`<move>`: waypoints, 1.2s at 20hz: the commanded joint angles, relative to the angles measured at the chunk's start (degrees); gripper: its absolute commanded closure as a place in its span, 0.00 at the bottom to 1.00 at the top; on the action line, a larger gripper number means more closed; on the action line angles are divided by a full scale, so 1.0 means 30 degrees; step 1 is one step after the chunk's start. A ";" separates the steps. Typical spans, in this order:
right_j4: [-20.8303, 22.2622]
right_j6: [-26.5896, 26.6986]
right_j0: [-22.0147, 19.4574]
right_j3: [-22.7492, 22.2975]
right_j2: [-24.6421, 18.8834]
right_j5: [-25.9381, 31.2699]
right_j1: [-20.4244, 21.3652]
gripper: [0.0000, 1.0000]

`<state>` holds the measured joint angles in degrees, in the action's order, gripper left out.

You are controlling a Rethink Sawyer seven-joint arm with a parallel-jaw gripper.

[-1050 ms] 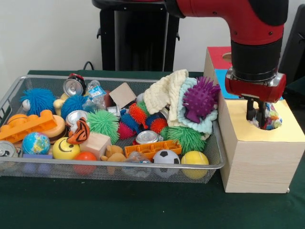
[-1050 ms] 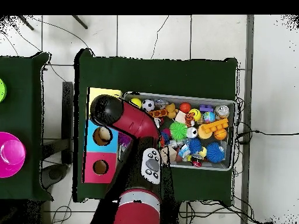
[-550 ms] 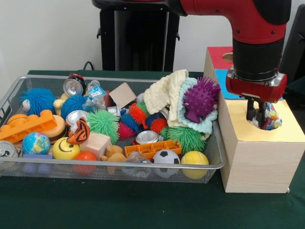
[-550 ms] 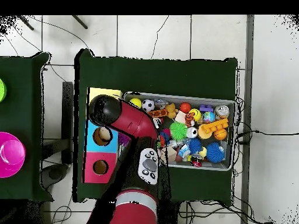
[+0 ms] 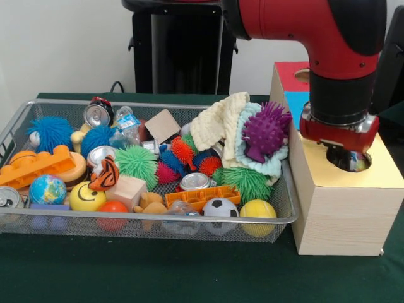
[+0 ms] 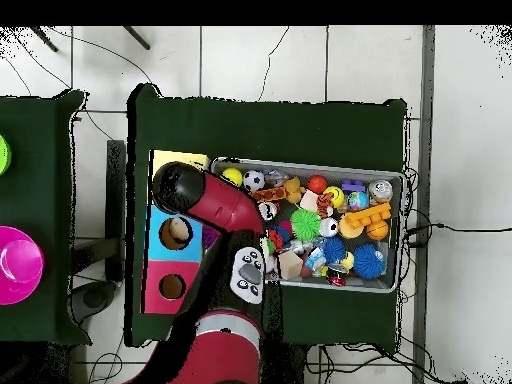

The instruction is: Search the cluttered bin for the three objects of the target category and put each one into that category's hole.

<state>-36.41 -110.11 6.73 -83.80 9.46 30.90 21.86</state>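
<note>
The wooden sorting box (image 5: pixel 341 208) stands right of the wire bin (image 5: pixel 158 218). Its near section has a yellow top with a round hole (image 5: pixel 351 161). My gripper (image 5: pixel 344 158) is sunk into that hole, so its tips are hidden under the red wrist. A pale scrap (image 5: pixel 358 165) shows at the hole's right rim. In the overhead view the arm's end (image 6: pixel 180 187) covers the yellow section (image 6: pixel 175 158). The bin holds spiky balls, cans such as one silver can (image 5: pixel 196 182), a crumpled clear bottle (image 5: pixel 126 120) and several toys.
A purple spiky ball (image 5: pixel 265 131) leans on the box's left wall, and a cream cloth lies left of the ball. Blue hole (image 6: pixel 175 233) and red hole (image 6: pixel 172 287) lie behind the yellow one. A pink bowl (image 6: pixel 20 263) sits on a side table.
The gripper has gone down into the yellow hole. The crumpled colourful thing seen between its tips earlier is now almost wholly out of sight.
</note>
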 commanded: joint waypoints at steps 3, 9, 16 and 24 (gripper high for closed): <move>0.0231 -0.5019 -0.0543 -0.1845 0.0120 -0.1345 -0.4299 1.00; 0.0135 -0.4739 -0.0697 -0.1865 -0.0096 -0.1682 -0.4393 0.00; 0.0231 -0.4524 -0.0402 -0.2015 0.0230 -0.2188 -0.4191 0.00; 0.0273 -0.4461 -0.0395 -0.1936 0.0286 -0.2182 -0.4207 0.00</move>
<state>-37.71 -110.34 7.78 -81.51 10.12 29.28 19.90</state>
